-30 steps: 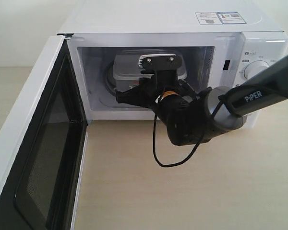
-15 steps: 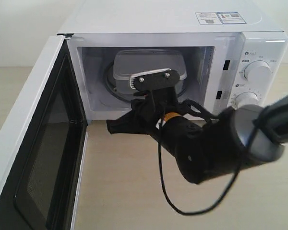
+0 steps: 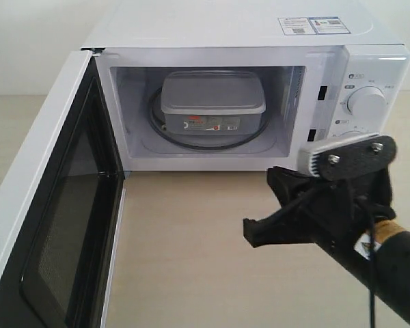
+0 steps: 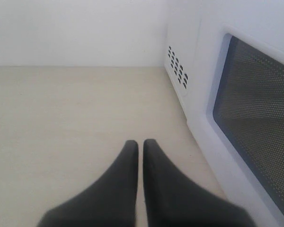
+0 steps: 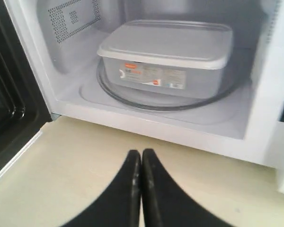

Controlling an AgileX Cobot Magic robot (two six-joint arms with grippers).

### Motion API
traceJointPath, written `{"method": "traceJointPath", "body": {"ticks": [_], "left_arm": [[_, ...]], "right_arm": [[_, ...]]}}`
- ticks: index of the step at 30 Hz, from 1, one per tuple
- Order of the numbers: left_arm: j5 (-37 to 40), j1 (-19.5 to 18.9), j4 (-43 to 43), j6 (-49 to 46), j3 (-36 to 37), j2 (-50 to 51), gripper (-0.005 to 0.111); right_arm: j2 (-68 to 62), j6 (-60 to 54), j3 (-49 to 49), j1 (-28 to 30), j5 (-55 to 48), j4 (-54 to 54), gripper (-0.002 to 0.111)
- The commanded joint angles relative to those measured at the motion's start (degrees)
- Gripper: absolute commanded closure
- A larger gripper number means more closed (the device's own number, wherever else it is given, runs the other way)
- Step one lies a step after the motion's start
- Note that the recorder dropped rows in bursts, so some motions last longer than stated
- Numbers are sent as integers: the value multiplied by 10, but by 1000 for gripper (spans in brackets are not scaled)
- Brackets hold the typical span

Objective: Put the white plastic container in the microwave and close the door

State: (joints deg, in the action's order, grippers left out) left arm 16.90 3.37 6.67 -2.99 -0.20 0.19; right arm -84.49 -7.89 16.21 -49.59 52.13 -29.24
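A robot laboratory or test room is indicated. A white household microwave point(image 3: 225, 31) is set on a pale wood-grain desk point(image 3: 191, 239) against a plain white wall point(image 4: 75, 33), its door point(image 3: 55, 205) swung open. A black robot arm point(image 3: 396, 266), trailed by a loose black cable point(image 3: 372, 311), is seen over the desk in front of it.

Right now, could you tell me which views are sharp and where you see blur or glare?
Exterior view: evenly lit and sharp, label distinct on the white plastic container, top of the microwave nearly washed out. Right wrist view: container slightly soft, right gripper blurred up close. Left wrist view: left gripper out of focus, window mesh of the door crisp.
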Motion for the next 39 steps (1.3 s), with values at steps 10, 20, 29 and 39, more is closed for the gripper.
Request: {"method": "traceJointPath", "body": {"ticks": [10,20,29,39], "left_arm": [[1,-1,4,0,2,-2,102],[1,-1,4,0,2,-2,102],[1,-1,4,0,2,-2,102],[1,-1,4,0,2,-2,102]], "right_arm": [[218,-37,-155,-1,103,-279,108],[261,-118,-162,-1,127,-343,108],[261,-114,-162,-1,119,-346,108],[261,-114,-162,-1,119,-346,108]]}}
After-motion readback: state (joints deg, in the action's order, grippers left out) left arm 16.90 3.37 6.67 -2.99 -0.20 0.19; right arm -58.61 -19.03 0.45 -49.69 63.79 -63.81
